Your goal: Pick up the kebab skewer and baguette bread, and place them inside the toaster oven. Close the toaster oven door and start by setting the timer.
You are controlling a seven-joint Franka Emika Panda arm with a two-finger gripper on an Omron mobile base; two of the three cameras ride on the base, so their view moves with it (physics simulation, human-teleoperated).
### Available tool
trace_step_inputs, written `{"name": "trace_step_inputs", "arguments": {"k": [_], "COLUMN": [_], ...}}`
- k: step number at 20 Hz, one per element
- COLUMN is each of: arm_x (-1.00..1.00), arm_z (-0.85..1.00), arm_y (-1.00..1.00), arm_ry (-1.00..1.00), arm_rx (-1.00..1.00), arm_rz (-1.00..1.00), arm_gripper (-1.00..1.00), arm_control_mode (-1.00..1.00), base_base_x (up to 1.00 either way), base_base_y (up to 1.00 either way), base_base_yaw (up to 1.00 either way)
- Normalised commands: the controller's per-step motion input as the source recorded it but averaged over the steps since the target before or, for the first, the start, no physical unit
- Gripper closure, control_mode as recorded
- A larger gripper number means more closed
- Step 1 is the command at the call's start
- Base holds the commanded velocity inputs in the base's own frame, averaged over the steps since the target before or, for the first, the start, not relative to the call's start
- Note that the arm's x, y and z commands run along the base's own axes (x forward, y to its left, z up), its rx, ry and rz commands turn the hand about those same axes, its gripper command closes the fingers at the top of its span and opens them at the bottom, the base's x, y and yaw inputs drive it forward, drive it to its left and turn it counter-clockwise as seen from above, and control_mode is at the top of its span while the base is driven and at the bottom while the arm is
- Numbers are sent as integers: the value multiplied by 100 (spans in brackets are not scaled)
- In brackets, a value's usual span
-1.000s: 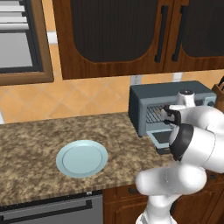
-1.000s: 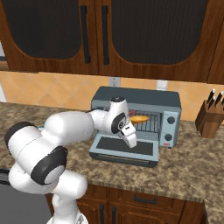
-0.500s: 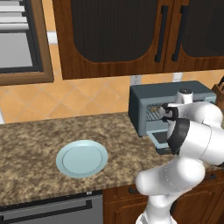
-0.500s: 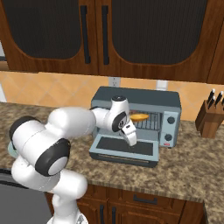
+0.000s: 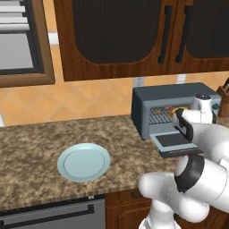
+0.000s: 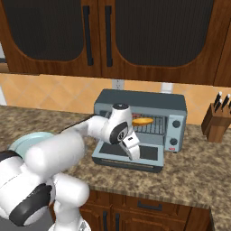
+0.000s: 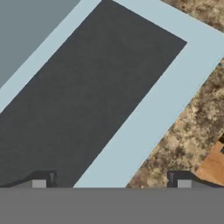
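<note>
Claw (image 7: pixel 111 183) spread wide above lowered toaster oven door (image 7: pixel 87 92).

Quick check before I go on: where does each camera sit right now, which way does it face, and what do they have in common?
Left base view: behind the arm's left, facing the counter, pale plate and toaster oven; arm at lower right.
Right base view: behind its right, facing the toaster oven, baguette bread on its rack; arm from lower left, open gripper over the lowered toaster oven door.
Hand view: looks down at the door's glass; fingertips at bottom.
All three show the door.
</note>
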Motion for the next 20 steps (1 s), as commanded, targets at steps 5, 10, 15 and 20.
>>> {"name": "trace_step_inputs", "arguments": {"k": [5, 10, 15, 20], "arm_x": [-100, -70, 10, 14], "arm_z": [17, -6, -16, -34], "arm_y": [2, 9, 14, 20], "arm_ry": [2, 0, 0, 0], "arm_rx": [-1, -2, 0, -2], "arm_rz": [35, 47, 36, 33], "arm_gripper": [-100, -100, -100, -100], "arm_control_mode": [-100, -100, -100, -100], "base_base_x": [0, 0, 0, 0], "base_base_y": [0, 0, 0, 0], "base_base_yaw": [0, 0, 0, 0]}}
